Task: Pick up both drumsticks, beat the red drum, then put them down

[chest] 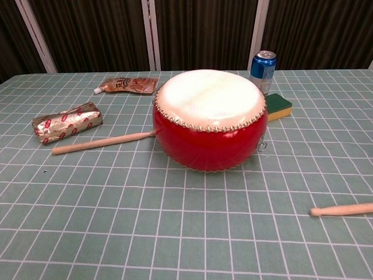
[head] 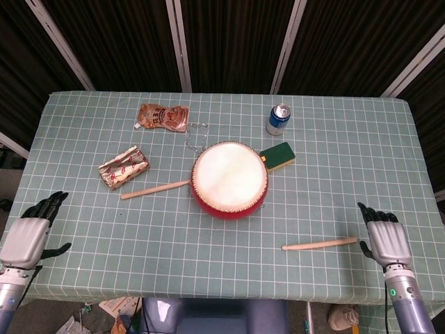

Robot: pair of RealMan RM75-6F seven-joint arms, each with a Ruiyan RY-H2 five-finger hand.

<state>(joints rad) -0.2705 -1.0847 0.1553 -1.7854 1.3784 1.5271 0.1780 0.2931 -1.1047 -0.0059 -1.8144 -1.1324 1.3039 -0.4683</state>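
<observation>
Centrally, red drum (head: 229, 181) on bench (head: 334, 160); drumsticks (head: 154, 189) (head: 320, 244) lie at 9 and 4 o'clock; left hand (head: 28, 233), right hand (head: 386, 240) empty, fingers spread.
</observation>
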